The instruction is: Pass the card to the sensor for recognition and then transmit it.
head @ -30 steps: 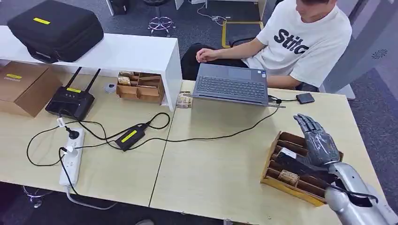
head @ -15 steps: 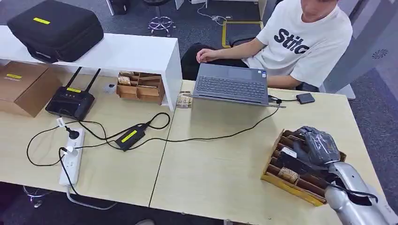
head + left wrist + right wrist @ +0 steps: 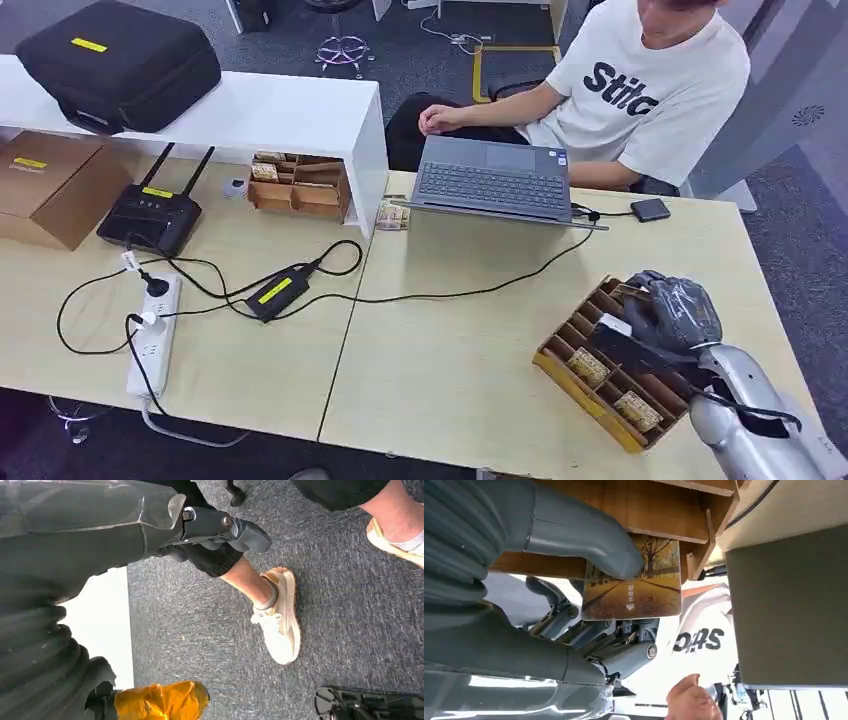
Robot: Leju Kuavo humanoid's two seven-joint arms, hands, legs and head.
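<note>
1. Wooden and slotted, the long card rack (image 3: 600, 375) sat on the pale wooden table (image 3: 460, 370) at your robot's right, lying at an angle, with small picture cards standing in several of its compartments.
2. Your right hand (image 3: 678, 310) was at the far end of that rack, fingers curled down over it.
3. Seen from the right wrist, the thick grey thumb (image 3: 589, 540) pressed on the face of a card printed with an autumn tree scene (image 3: 636, 582), and the darker fingers (image 3: 594, 630) lay against its other side, so you had the card pinched.
4. That card stuck out from a compartment of the rack (image 3: 649, 510), its one end at the wood.
5. Your left hand (image 3: 220, 530) hung low over grey carpet (image 3: 200, 630); whether its fingers were spread or closed could not be told.
6. A person in a white printed T-shirt (image 3: 640, 90) sat across the table behind an open grey laptop (image 3: 495, 182).
7. Just beside the laptop, on the table's far right, lay a small dark flat device (image 3: 650, 209) on a cable.
8. At the left of the table were a white power strip (image 3: 152, 335), a black router with two aerials (image 3: 150, 215) and a second wooden card rack (image 3: 298, 186) under a white shelf (image 3: 260, 115).
</note>
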